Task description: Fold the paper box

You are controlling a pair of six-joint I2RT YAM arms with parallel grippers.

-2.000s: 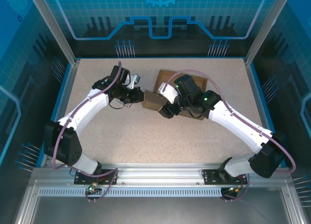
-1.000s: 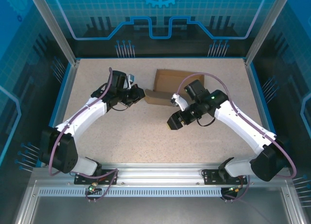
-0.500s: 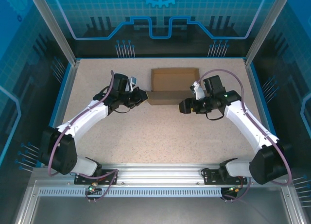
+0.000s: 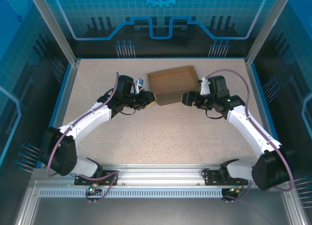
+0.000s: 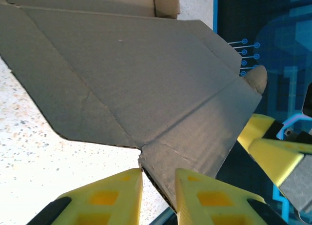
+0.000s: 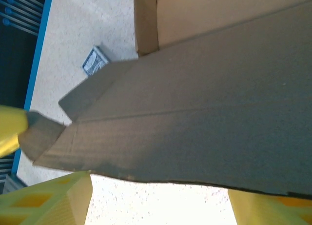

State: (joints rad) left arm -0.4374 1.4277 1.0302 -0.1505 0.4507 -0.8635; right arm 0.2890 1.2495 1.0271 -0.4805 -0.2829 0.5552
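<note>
Since both arms now flank the turned box [image 4: 171, 83] for folding, right claw [image 4: 185, 98] is released, left claw [image 5: 158, 173] straddles its edge, clench unclear.

Brown cardboard mailer box [image 4: 173, 84]: at the far middle of the speckled table [image 4: 161, 137], askew to its edges. Left gripper [image 4: 150, 99]: at the box's near left corner, flap edge between its fingers. Right gripper [image 4: 186, 98]: at the near right corner. Small printed card [image 6: 95, 60]: on the table, apart from the box, on its left side.
</note>
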